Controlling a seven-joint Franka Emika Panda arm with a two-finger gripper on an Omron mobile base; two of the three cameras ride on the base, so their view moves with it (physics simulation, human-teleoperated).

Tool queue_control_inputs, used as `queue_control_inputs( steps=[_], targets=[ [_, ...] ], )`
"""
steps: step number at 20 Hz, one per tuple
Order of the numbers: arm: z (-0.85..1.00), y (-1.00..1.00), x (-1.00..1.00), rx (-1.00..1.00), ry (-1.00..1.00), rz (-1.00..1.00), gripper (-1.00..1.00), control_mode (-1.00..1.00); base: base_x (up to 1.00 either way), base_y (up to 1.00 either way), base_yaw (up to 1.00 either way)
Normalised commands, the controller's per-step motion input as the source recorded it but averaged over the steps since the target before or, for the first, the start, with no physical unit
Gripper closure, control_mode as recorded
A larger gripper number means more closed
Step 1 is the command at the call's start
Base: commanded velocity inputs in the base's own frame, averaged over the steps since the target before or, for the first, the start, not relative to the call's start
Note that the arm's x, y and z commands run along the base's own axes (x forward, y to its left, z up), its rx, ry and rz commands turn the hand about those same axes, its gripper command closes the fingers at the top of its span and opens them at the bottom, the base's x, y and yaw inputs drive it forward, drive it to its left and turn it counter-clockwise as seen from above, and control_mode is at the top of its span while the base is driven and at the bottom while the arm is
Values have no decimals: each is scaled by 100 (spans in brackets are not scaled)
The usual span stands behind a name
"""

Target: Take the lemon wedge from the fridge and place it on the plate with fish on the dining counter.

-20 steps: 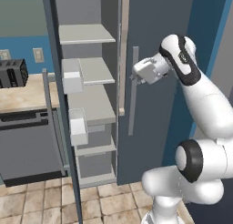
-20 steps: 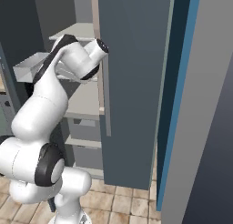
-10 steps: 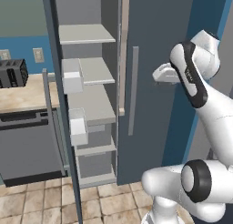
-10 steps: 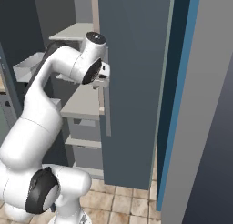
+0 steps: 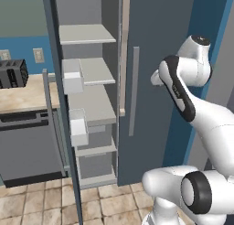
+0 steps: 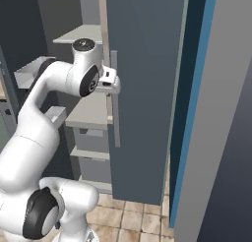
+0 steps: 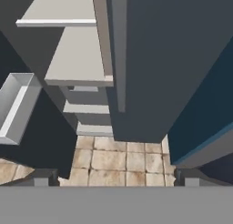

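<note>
Your fridge (image 5: 151, 82) stands with its left door swung wide and its right door shut, the shelves (image 5: 93, 73) bare to you between them; in the left base view the open compartment lies to the left of the arm, across the closed door's long upright handle (image 5: 133, 91); the door bins (image 5: 73, 75) hang on the open leaf, further left again; your tool (image 6: 109, 82) sits in front of that closed door, right by the handle, jaws spread wide and holding nothing; the lemon wedge I cannot pick out on any shelf or in any bin, so its spot inside is unknown from here; judging by this, you must carry the tool leftward past the handle and turn it toward the shelves before any reach can be aimed
</note>
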Motion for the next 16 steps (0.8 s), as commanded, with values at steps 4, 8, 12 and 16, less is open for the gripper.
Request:
queue_control_inputs(
  steps=[4,8,12,16],
  targets=[
    [-13,21,37,0,0,-3,-100,-100,0,0,0],
    [-14,21,42,0,0,-4,-100,-100,0,0,0],
    [-14,21,54,-1,0,-6,-100,-100,0,0,0],
    [-28,11,57,0,0,-9,-100,-100,0,0,0]
  ],
)
